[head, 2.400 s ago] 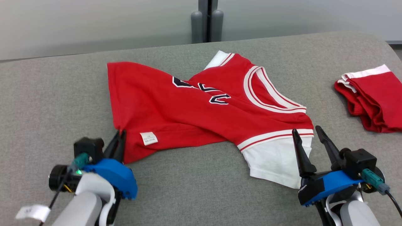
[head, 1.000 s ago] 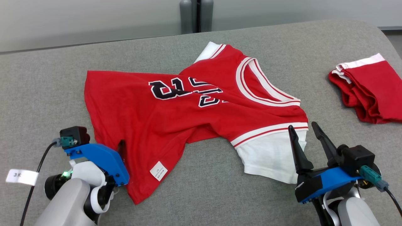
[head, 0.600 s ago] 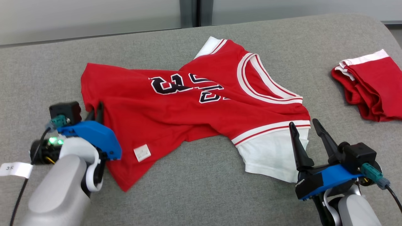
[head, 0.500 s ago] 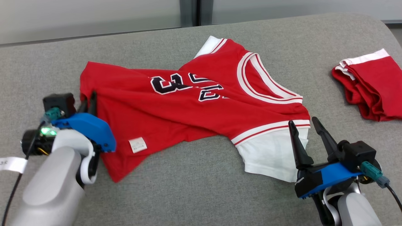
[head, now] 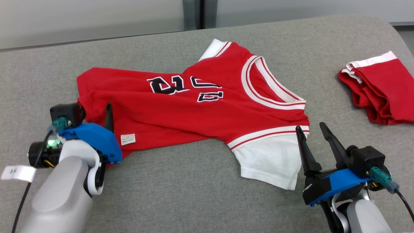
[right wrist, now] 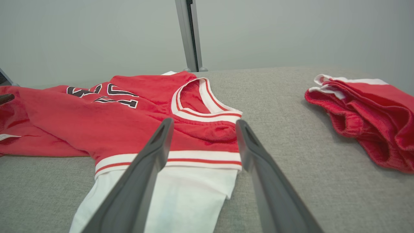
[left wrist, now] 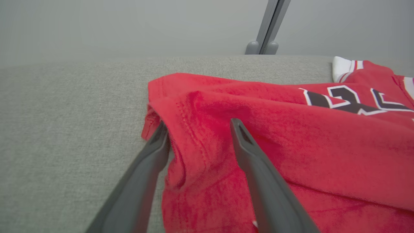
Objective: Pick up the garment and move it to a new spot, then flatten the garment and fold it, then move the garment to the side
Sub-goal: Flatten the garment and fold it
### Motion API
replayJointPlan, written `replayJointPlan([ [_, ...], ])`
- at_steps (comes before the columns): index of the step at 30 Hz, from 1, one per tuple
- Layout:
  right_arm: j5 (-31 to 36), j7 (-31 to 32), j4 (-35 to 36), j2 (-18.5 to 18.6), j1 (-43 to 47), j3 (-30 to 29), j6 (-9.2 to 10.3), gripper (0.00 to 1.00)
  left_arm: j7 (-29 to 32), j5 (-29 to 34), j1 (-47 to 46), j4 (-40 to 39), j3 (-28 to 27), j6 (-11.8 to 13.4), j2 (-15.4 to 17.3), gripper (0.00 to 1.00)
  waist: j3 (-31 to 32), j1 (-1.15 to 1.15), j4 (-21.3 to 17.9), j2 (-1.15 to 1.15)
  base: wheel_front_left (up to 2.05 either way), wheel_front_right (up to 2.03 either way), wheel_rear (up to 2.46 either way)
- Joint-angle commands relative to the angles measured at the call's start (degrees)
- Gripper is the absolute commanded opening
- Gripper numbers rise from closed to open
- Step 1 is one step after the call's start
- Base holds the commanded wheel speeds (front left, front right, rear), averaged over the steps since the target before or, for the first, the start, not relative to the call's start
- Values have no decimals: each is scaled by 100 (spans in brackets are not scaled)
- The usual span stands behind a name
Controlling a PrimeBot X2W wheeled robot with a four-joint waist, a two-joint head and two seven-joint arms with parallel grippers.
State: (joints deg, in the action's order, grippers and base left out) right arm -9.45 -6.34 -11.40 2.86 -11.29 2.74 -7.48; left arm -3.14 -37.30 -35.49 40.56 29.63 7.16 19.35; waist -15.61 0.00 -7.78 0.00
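A red jersey (head: 194, 110) with white sleeves, white neck trim and black lettering lies crumpled on the grey padded table (head: 194, 194). My left gripper (head: 97, 109) is at its left hem. In the left wrist view the left gripper (left wrist: 199, 124) is open, its fingers (left wrist: 245, 145) straddling a raised fold of the jersey (left wrist: 291, 145). My right gripper (head: 310, 127) stands open at the near white sleeve (head: 268, 161), holding nothing. Through the right gripper (right wrist: 204, 122) in the right wrist view I see the jersey (right wrist: 113, 123) collar and sleeve band.
A second red garment (head: 381, 94) with white trim lies folded at the table's right edge, and the red garment (right wrist: 365, 110) also appears in the right wrist view. A grey post (head: 193, 13) stands against the wall behind the table. Bare table surface lies in front of the jersey.
My left gripper dragged the jersey's hem to the left, spreading the body and lettering out, and its fingers have now come apart. The right gripper has stayed open in place. The camera shifted slightly.
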Motion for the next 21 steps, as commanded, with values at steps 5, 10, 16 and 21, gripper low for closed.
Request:
replayJointPlan([
  [5,17,1,-14,5,59,-84,-3,100,-174,-207,399,24,-99,-58,-55,100,95,0,28,0,0,0,0],
  [10,33,25,20,6,132,-168,-3,100,-312,-282,811,-300,-143,7,14,100,218,0,90,0,0,0,0],
  [16,50,104,93,6,248,-201,-3,100,-93,-399,1282,-818,-59,76,37,100,368,0,202,0,0,0,0],
  [21,55,150,149,6,250,-158,-3,100,454,-505,1230,-922,21,124,80,100,392,0,225,0,0,0,0],
])
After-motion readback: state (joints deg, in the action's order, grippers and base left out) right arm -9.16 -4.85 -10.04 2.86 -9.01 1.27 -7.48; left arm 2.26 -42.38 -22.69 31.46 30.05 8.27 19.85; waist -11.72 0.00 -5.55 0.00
